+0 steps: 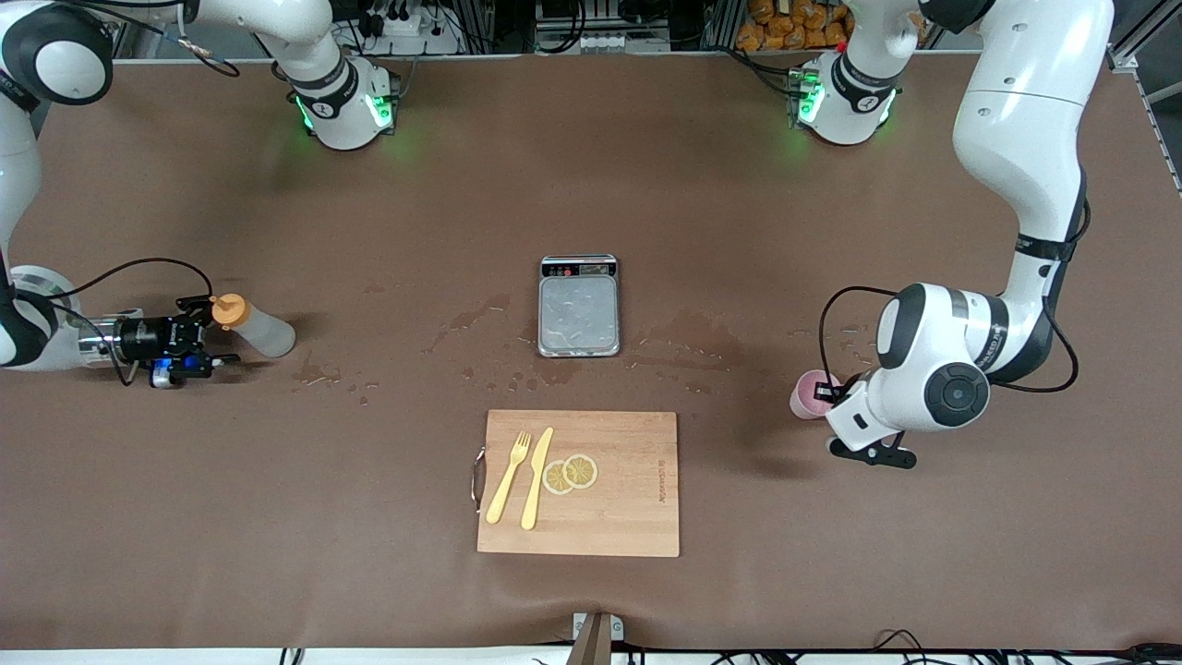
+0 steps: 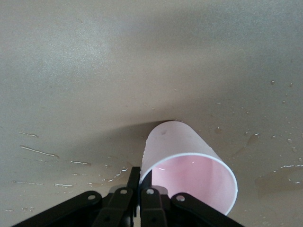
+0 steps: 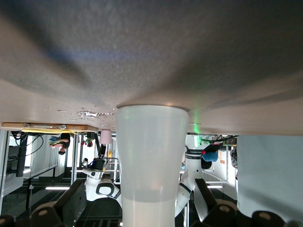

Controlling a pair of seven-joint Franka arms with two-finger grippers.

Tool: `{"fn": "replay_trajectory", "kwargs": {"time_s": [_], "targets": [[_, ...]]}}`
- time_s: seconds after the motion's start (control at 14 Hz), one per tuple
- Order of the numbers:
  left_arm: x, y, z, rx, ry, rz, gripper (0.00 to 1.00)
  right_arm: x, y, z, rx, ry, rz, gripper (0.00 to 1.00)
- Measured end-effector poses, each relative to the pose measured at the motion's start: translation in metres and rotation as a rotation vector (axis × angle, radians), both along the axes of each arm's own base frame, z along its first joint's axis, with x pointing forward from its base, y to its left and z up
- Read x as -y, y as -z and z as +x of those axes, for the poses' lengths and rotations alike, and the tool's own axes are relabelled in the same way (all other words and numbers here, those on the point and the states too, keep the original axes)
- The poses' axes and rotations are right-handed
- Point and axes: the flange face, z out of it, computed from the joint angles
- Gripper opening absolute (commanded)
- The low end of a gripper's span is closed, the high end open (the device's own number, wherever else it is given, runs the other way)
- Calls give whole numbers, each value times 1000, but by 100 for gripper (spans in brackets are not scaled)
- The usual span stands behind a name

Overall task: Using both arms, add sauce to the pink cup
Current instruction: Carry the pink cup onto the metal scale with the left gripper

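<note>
The sauce bottle [image 1: 257, 331] stands upright on the brown table at the right arm's end, its orange cap [image 1: 229, 311] up, in front of my right gripper [image 1: 205, 332]. That gripper is low and open, a finger on each side of the bottle. In the right wrist view the whitish bottle [image 3: 151, 161] fills the gap of the right gripper [image 3: 142, 201] with space on both sides. The pink cup [image 1: 810, 394] is tilted at the left arm's end. My left gripper [image 1: 833, 395] is shut on its rim, and in the left wrist view the left gripper [image 2: 140, 174] pinches the cup wall [image 2: 175, 142].
A grey scale [image 1: 579, 307] sits mid-table. Nearer the front camera is a wooden cutting board [image 1: 628, 499] with a yellow fork [image 1: 510, 477], a yellow knife [image 1: 536, 477] and lemon slices [image 1: 570, 473]. Water drops [image 1: 462, 323] spot the table around the scale.
</note>
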Motion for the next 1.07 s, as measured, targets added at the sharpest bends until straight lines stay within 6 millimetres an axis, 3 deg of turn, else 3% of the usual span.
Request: {"fn": "replay_trajectory", "kwargs": {"time_s": [0.28, 0.5, 0.64, 0.85, 1.07], "targets": [[-2, -14, 5, 33, 22, 28, 0, -15, 1, 5, -4, -29, 7, 100], [0, -54, 10, 86, 0, 22, 0, -23, 1, 8, -7, -45, 14, 100], [13, -75, 6, 94, -33, -10, 0, -26, 1, 8, -10, -53, 19, 97], [51, -86, -7, 67, -76, -45, 0, -27, 1, 8, -10, -55, 20, 65], [96, -94, -25, 36, -119, -58, 0, -26, 2, 8, -11, -55, 21, 54]]}}
